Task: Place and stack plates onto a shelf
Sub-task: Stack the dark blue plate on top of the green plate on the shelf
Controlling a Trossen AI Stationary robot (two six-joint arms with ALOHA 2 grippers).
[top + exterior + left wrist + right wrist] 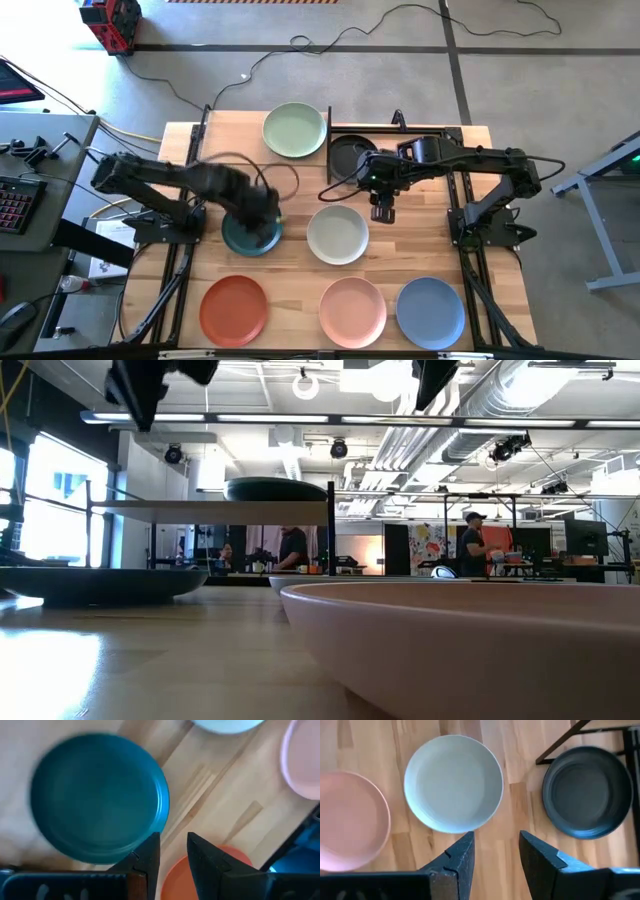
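Round matte plates lie on the wooden table (180,140). The left gripper (172,851), fingers slightly apart, hovers over a dark teal plate (250,236). The right gripper (496,850), fingers spread, hangs between an off-white plate (337,233) and a charcoal plate (352,155).

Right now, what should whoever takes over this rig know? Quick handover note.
Left gripper: open, empty, above the near rim of the teal plate.
Right gripper: open, empty, hovering between the off-white plate and the charcoal plate.
Shelf: the pale green plate lies on its board; the charcoal one is under the frame.
Table: orange, pink and blue plates along the front, untouched.
Left: shelve and stack the rest.
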